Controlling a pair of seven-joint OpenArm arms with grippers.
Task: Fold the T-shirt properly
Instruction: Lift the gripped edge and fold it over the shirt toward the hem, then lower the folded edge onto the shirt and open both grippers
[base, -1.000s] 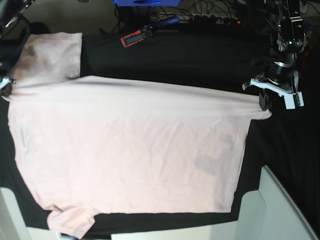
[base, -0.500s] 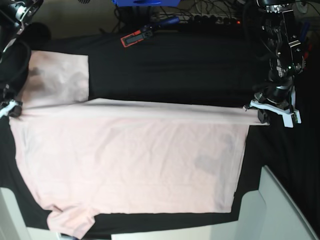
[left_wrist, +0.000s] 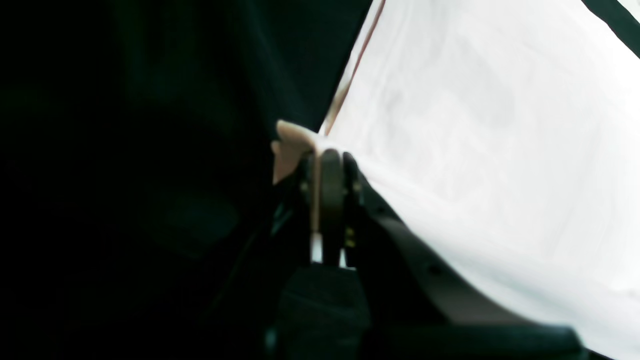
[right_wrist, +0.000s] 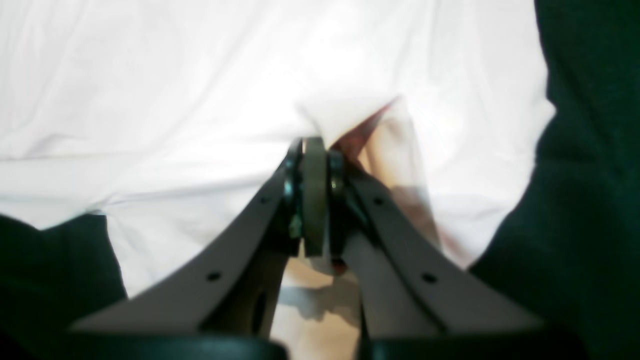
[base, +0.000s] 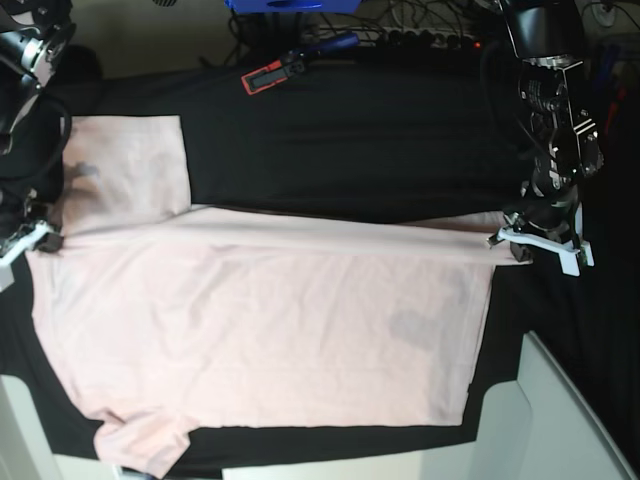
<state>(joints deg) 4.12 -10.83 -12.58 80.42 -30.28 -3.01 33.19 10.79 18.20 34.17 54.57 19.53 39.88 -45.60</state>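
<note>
Base view: a pale pink shirt (base: 260, 330) lies spread on the black-draped desk (base: 340, 140), soft and lightly wrinkled, its top edge folded over. Left gripper (base: 522, 250) and right gripper (base: 45, 240) each have jaws pinched tight on a corner of that fold. A red-and-black tool (base: 268, 75) and cables (base: 420, 40) lie behind.
</note>
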